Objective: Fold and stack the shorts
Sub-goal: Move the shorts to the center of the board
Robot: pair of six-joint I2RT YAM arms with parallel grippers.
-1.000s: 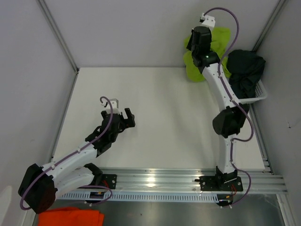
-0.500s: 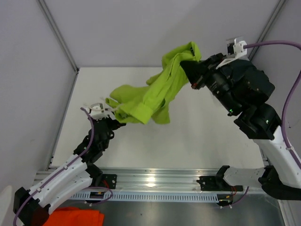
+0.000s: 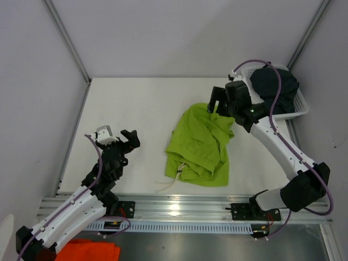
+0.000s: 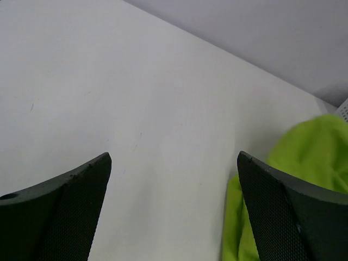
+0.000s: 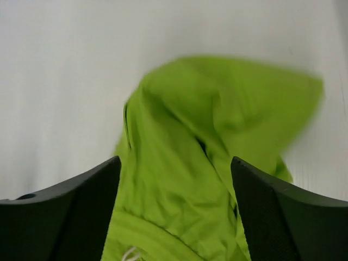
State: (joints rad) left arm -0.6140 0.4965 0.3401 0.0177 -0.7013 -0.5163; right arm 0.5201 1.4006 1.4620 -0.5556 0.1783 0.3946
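The lime green shorts (image 3: pixel 198 145) lie crumpled in a heap on the white table (image 3: pixel 136 103), a white drawstring (image 3: pixel 173 178) trailing at their near edge. My right gripper (image 3: pixel 219 105) hovers open just over their far edge; in the right wrist view the green shorts (image 5: pixel 185 141) fill the space below the open gripper (image 5: pixel 174 163), just released. The dark shorts (image 3: pixel 276 86) sit bunched in a white basket (image 3: pixel 302 109) at the back right. My left gripper (image 3: pixel 130 140) is open over bare table left of the green pair, whose edge (image 4: pixel 312 157) shows beside the left gripper (image 4: pixel 174 156).
An orange cloth (image 3: pixel 81 251) lies off the table at the near left, below the rail (image 3: pixel 179 209). Grey walls close in the table on the left, back and right.
The right gripper has opened and let go of the green shorts, which dropped from the air onto the table. The left arm has drawn back to the left.
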